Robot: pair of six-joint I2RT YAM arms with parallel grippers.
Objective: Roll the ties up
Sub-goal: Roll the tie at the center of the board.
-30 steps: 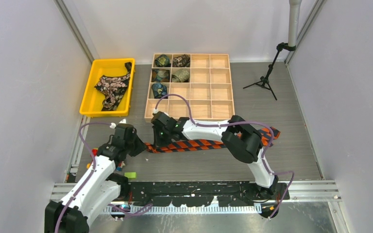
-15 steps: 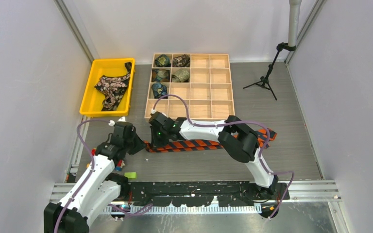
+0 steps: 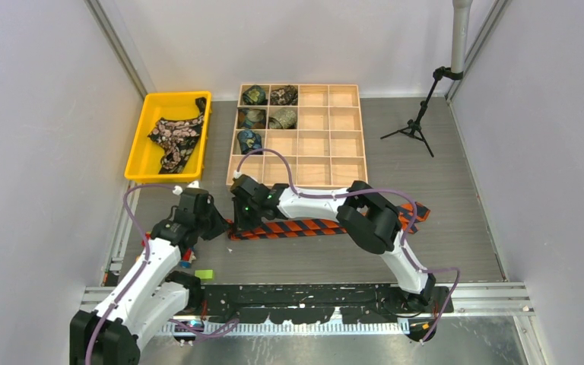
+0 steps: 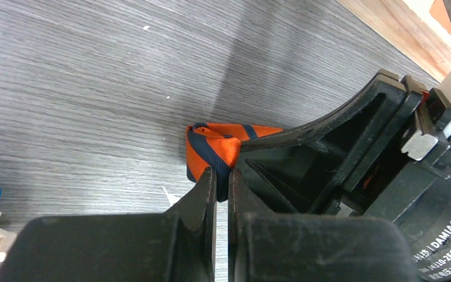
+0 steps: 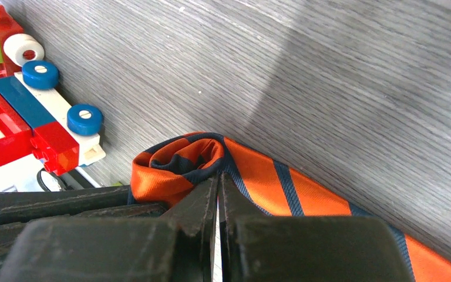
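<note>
Lying flat on the table [image 3: 456, 190], the striped tie [image 3: 312, 226] runs left to right in the top view, just in front of the tray [image 3: 364, 137]. Its left end is wound into a small coil [image 5: 182, 155] of orange and navy; the rest stretches out to the right, partly under the right arm.

Both tools meet at that coil. The left gripper [image 4: 222, 179] comes in from the left and is clenched on the coil's edge, with a fold of navy stripe pinched between its fingertips. The right gripper [image 5: 218, 185] reaches across from the right, along the length of the tie. Its fingers are pressed nearly together at the coil's near rim and nip the fabric there. In the left wrist view the right gripper's black body sits just beside the coil, on its far side from the left one.

Toy blocks [image 5: 35, 111] in red, blue, white and green lie near the coil, to its left.

Five rolls [image 3: 282, 118] sit in the tray's far left compartments, one in each. A floral tie [image 3: 175, 137] lies loose in the yellow bin [image 3: 141, 163] left of the tray. A small tripod [image 3: 414, 125] stands at the far right.
</note>
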